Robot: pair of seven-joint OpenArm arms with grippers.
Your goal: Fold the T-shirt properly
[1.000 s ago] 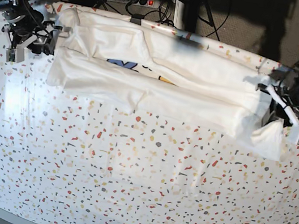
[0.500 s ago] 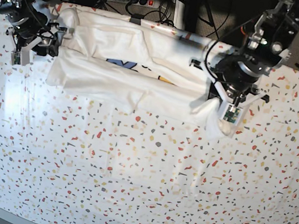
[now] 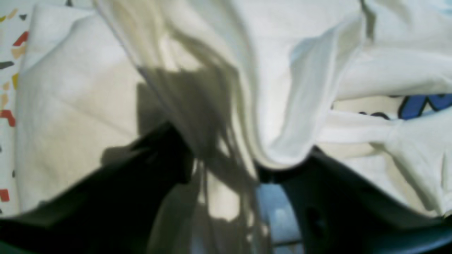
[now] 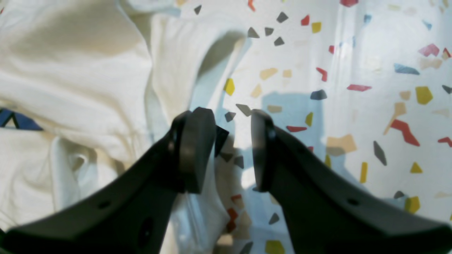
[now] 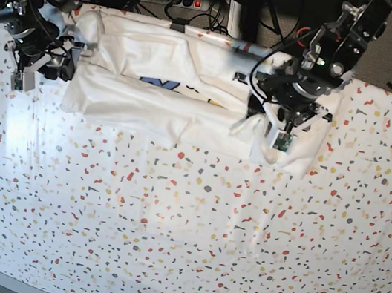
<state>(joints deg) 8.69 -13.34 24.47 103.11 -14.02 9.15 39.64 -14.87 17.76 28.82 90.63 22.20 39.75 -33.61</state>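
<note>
Shirt position: the T-shirt (image 5: pixel 174 98) lies as a long horizontal band along the 12 o'clock edge of the speckled tablecloth (image 5: pixel 168 224), its ends reaching toward 10 and 2 o'clock.
Done so far: by the look of it, the lengthwise folds are in; front and back edges are turned over the middle, leaving only a narrow strip of print showing.
In hand: the end at 2 o'clock is bunched and lifted, seemingly being carried over the band toward 9 o'clock.
Left to do: judged from the pictures, laying that end flat, folding the 10 o'clock end across, and smoothing the wrinkles.
Left gripper (image 5: pixel 280 127): sits over the bunched end; the wrist view shows cloth draped between and over its dark fingers, but blur hides whether they pinch it, so I cannot tell.
Right gripper (image 4: pixel 231 148): jaws apart with bare tablecloth between them, just beside the shirt's 10 o'clock end, holding nothing.
Readable writing: only fragments, a blue letter outlined in black and a bit of yellow; no whole word can be read.
Brands or tags: none legible.
</note>
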